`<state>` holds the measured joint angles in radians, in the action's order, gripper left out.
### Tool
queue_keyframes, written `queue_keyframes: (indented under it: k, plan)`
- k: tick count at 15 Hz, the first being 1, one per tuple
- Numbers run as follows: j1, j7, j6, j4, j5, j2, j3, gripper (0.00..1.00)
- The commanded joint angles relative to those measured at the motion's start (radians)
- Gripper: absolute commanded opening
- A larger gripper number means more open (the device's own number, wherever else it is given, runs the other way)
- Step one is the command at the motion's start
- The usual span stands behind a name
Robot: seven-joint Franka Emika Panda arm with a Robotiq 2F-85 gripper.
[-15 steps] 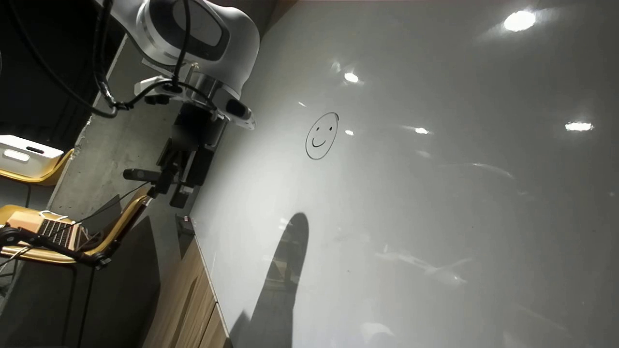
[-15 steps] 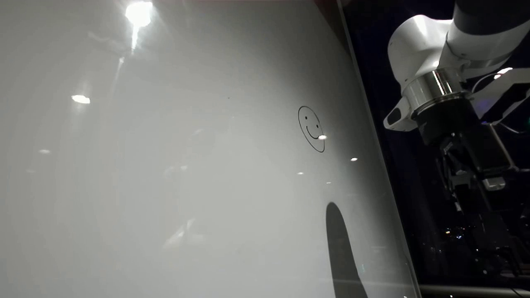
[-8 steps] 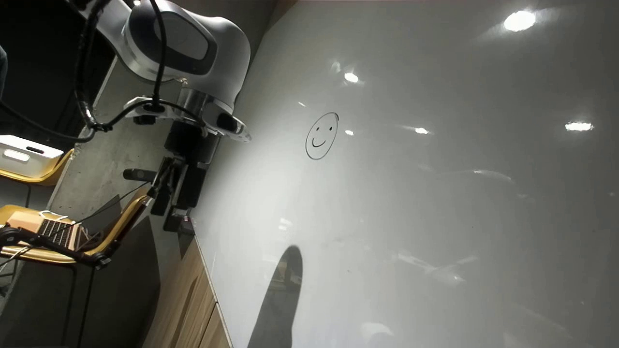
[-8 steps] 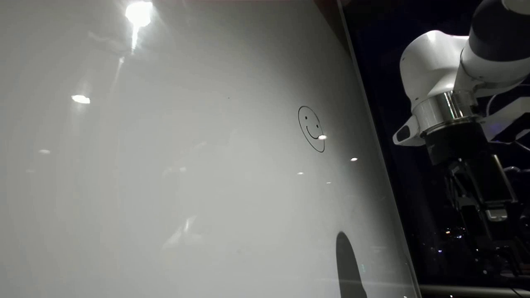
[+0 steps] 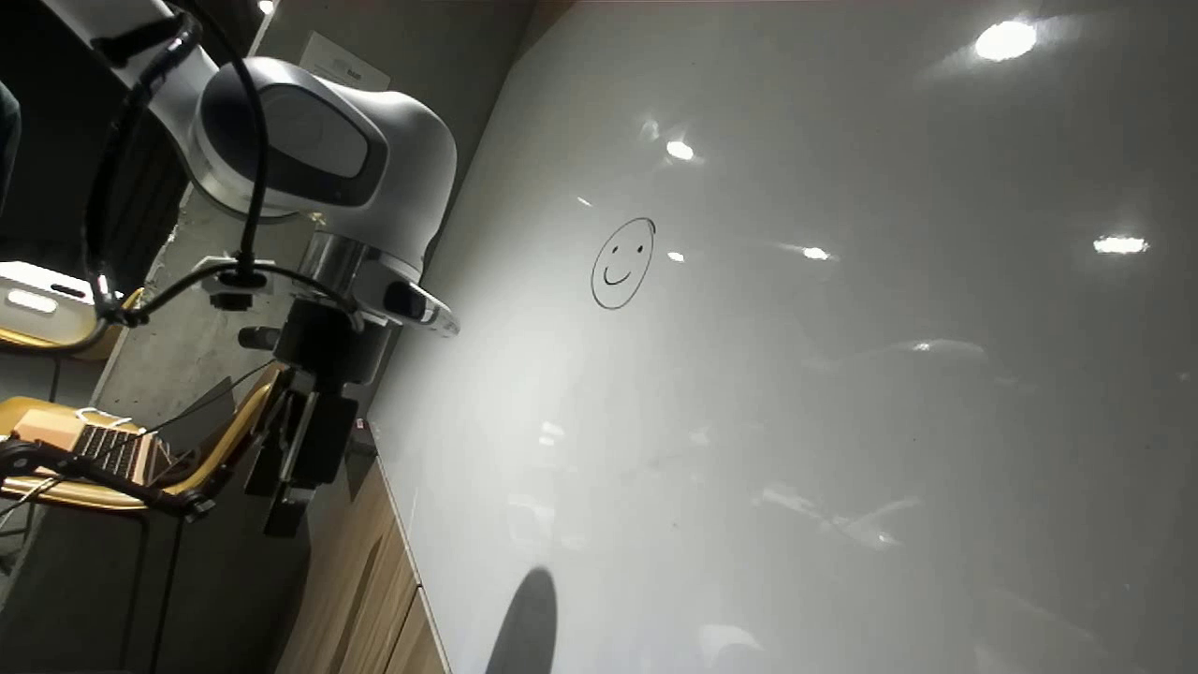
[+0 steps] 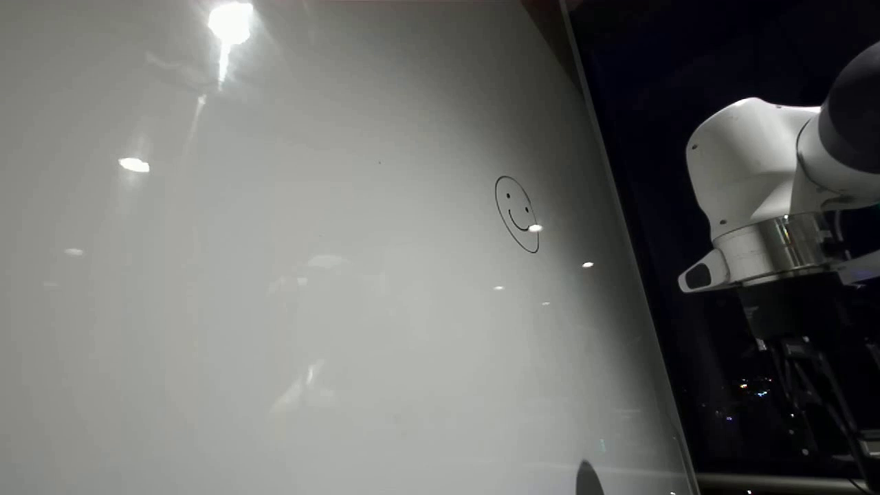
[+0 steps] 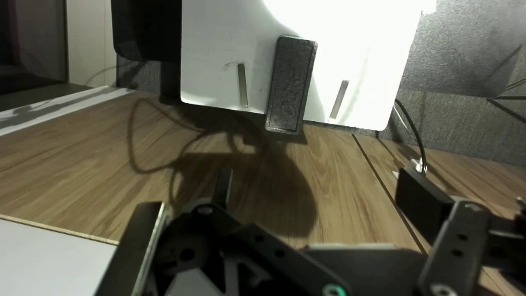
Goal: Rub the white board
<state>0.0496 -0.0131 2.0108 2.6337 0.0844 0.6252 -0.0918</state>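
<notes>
The white board is a very large glossy panel with light reflections in both exterior views. A black smiley face is drawn on it and shows whole in both exterior views. My gripper hangs pointing down beside the board's edge, apart from it and lower than the smiley. In the wrist view the gripper has its fingers wide apart with nothing between them. A dark grey rectangular block, perhaps an eraser, lies on a white slotted panel beyond the fingers.
A wood-grain surface lies past the fingers, with a thin cable at right. Wooden panels adjoin the board. A yellow chair holds a laptop. A black jointed stand stands near it. A white box is at far left.
The arm and gripper have moved steadily down and away from the board. Their shadow on the board has slid down. The smiley is unchanged.
</notes>
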Motion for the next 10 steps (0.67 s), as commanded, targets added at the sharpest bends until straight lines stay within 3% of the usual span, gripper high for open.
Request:
queue_keyframes:
  k: [1, 10]
  plan:
    - [0.002, -0.026, 0.086, 0.032, -0.004, -0.054, 0.004, 1.0]
    - [-0.012, -0.089, 0.343, 0.115, -0.018, -0.218, 0.01, 1.0]
